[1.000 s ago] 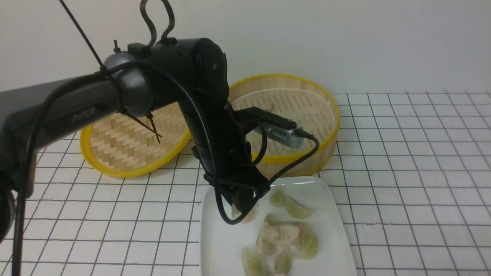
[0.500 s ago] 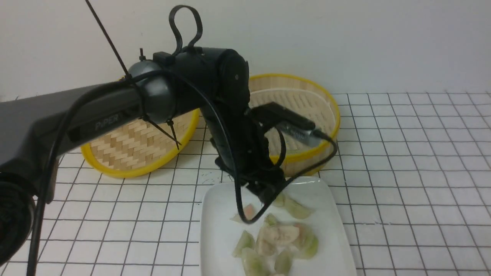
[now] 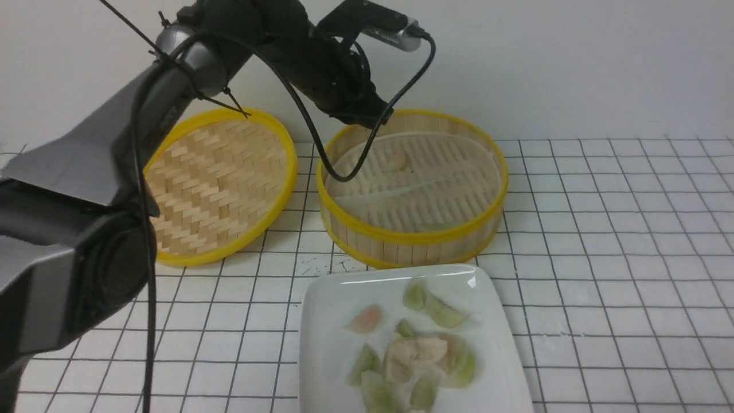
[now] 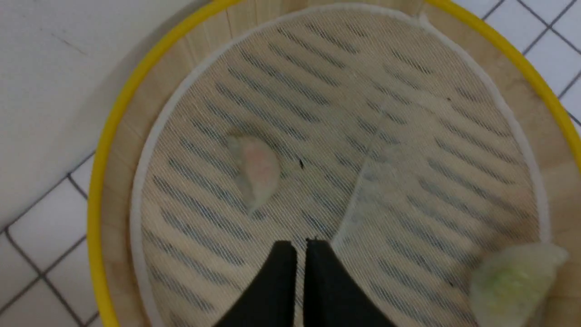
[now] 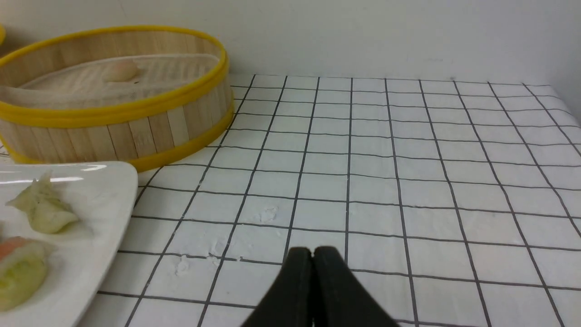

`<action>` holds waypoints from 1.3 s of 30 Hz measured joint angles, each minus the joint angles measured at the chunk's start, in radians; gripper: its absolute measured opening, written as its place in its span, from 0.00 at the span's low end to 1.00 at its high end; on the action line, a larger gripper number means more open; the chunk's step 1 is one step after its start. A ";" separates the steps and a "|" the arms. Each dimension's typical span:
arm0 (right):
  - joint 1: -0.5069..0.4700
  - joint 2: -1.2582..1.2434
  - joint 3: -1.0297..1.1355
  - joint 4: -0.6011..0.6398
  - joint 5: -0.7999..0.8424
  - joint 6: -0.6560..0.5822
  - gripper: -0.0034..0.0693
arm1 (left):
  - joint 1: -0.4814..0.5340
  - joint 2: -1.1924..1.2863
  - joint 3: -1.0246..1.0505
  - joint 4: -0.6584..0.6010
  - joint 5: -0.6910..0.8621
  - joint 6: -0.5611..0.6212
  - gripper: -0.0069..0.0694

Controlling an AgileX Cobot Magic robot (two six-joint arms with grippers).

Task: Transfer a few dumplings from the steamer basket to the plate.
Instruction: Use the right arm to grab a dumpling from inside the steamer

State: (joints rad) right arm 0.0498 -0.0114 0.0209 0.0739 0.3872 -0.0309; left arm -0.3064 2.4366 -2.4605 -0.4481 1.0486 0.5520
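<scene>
Jaws on left gripper (image 4: 300, 246) and right gripper (image 5: 312, 254) are clenched, empty. Two dumplings (image 4: 256, 170) lie in the basket (image 3: 401, 236), others on the plate (image 3: 324, 358). We judge them soft, light, slippery: we grip gently across the plump middle.

You've got the round bamboo steamer basket (image 3: 413, 244) at the back of the white gridded tabletop (image 3: 602, 258), the shallow woven yellow-rimmed lid (image 3: 218, 183) just left of it, and the white square plate (image 3: 327, 304) right in front. A bunch of small crescent dumplings (image 3: 416, 353) sit on the plate; one beige dumpling (image 3: 397, 161) lies in the basket, back-left.
</scene>
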 joint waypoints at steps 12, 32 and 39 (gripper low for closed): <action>0.000 0.000 0.000 0.001 0.000 0.000 0.03 | 0.002 0.239 -0.175 -0.049 -0.061 0.184 0.32; 0.000 0.000 0.000 0.001 0.000 0.000 0.03 | -0.011 0.331 -0.194 -0.095 -0.151 0.274 0.26; 0.000 0.000 0.000 0.001 0.000 0.000 0.03 | -0.019 0.313 -0.221 -0.063 -0.065 0.273 0.10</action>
State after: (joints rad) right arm 0.0498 -0.0114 0.0209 0.0748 0.3872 -0.0309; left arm -0.3257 2.7501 -2.6820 -0.5109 0.9834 0.8248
